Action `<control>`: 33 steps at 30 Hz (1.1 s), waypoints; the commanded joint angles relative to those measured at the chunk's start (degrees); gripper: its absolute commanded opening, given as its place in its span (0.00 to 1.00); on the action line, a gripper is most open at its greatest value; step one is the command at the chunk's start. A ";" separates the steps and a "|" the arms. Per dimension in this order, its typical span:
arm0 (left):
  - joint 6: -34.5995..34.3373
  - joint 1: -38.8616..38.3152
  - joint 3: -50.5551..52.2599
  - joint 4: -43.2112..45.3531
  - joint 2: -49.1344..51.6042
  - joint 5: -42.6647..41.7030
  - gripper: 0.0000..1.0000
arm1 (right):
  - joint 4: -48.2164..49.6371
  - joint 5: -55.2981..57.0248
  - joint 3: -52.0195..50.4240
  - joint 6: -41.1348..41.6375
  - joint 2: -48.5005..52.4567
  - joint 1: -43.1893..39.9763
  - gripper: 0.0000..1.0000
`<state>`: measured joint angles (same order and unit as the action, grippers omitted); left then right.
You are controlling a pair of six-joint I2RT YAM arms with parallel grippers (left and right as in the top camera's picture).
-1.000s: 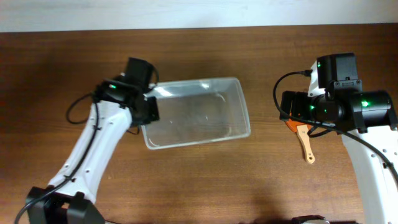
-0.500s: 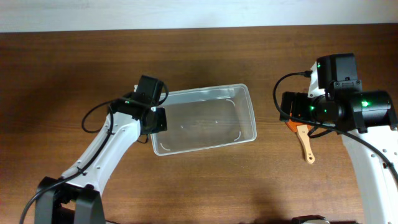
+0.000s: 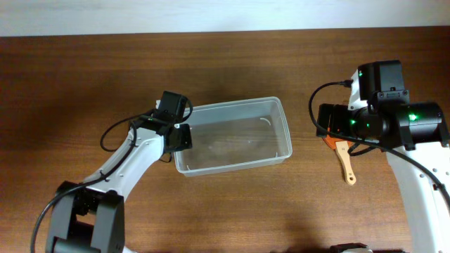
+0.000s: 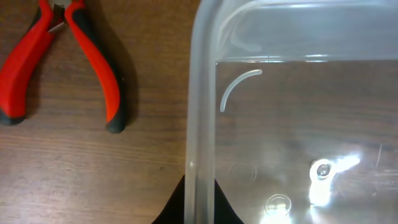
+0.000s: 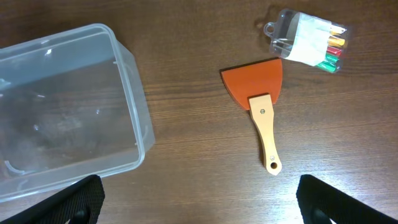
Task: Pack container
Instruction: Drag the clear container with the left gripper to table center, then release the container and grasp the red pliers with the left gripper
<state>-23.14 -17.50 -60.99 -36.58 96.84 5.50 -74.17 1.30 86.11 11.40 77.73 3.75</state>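
The clear plastic container (image 3: pixel 235 133) lies empty at the table's middle. My left gripper (image 3: pixel 181 135) is shut on its left rim; the left wrist view shows the rim (image 4: pixel 202 124) running between my two fingertips (image 4: pixel 200 205). My right gripper (image 5: pixel 199 202) is open and empty, held above the table right of the container (image 5: pixel 68 112). An orange scraper with a wooden handle (image 5: pixel 258 106) lies under the right arm, also partly seen from overhead (image 3: pixel 343 160). A small clear packet of coloured sticks (image 5: pixel 308 38) lies beyond the scraper.
Red-handled pliers (image 4: pixel 62 56) lie on the wood left of the container, seen only in the left wrist view. The table is dark brown wood (image 3: pixel 232 211) with a pale wall along the far edge.
My left gripper has dragged the container to the right and slightly toward the front, turning it a little. The right arm has not moved.
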 commanded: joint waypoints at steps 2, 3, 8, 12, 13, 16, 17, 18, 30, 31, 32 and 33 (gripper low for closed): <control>0.98 0.02 1.31 0.92 2.05 3.02 0.04 | -0.02 0.90 1.18 -0.04 -0.98 0.26 0.99; 0.96 0.02 1.27 1.16 2.05 3.43 0.09 | -0.02 0.90 1.18 -0.04 -0.98 0.26 0.98; 0.98 0.02 1.16 1.97 2.03 3.58 0.46 | -0.02 0.92 1.18 -0.11 -0.98 0.26 0.99; 0.98 0.02 1.16 1.92 2.03 3.58 0.57 | -0.02 0.92 1.18 -0.46 -0.98 0.26 0.99; 1.01 0.02 1.09 1.92 2.03 3.58 0.60 | -0.02 0.92 1.18 -0.46 -0.98 0.26 0.99; 2.64 0.02 0.17 1.86 2.03 3.56 0.66 | -0.02 0.92 1.18 -0.46 -0.98 0.26 0.99; 3.78 0.02 -0.37 1.66 1.99 3.56 0.67 | -0.02 0.92 1.18 -0.48 -0.98 0.26 0.99; 4.66 0.02 -1.20 1.18 1.92 3.58 0.68 | 0.00 0.92 1.18 -0.48 -0.98 0.26 0.99; 6.80 0.04 -19.89 -16.48 -3.17 10.23 0.95 | 0.00 0.85 1.18 -0.42 -0.98 0.26 0.99; 6.78 0.20 -21.75 -18.69 -4.02 10.91 0.99 | 0.02 0.94 1.18 -0.46 -0.98 0.26 0.99; 6.75 0.55 -23.39 -20.65 -4.92 11.02 0.99 | 0.00 1.25 1.18 -0.48 -0.98 0.26 0.99; 6.69 1.22 -25.00 -22.97 -5.99 10.75 0.99 | -0.04 1.90 1.20 -0.57 -0.98 0.26 0.99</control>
<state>-17.10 -17.41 -80.86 -56.36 95.94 13.34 -74.17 1.37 86.11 11.33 77.73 3.75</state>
